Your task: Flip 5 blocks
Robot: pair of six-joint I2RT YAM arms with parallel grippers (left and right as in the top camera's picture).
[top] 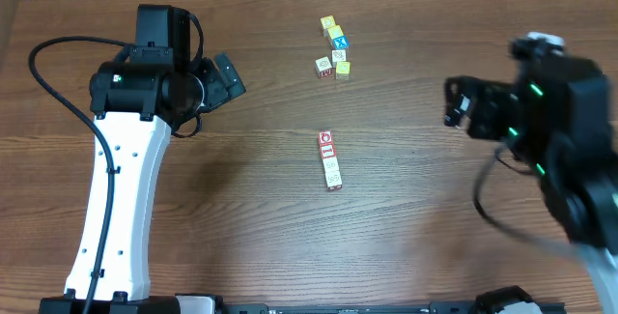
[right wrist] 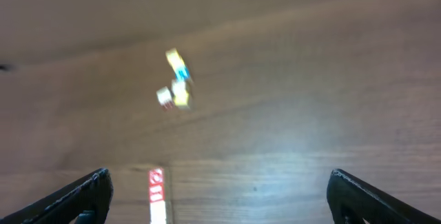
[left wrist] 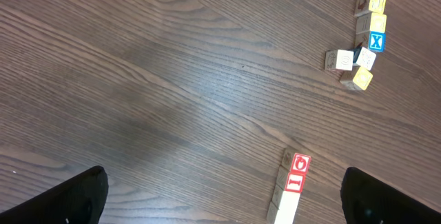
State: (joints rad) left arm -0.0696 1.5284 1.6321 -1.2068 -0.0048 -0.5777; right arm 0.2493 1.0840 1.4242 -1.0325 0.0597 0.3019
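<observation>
Jaws apart and empty on the left end effector [top: 230, 74] and right end effector [top: 456, 101] — best drop squarely over the red-topped block [top: 326, 138], pinch it alone, roll it over

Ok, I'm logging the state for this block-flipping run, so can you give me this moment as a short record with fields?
surface: wooden table
central row: alphabet blocks end to end in a line, red faces at the end nearer the cluster
far cluster: loose group of cubes, with a blue-topped X cube, yellow-topped cubes and a cream block
left gripper: open, empty, left of both groups
right gripper: open, empty, right of both groups
contact: neither gripper touches a block
</observation>
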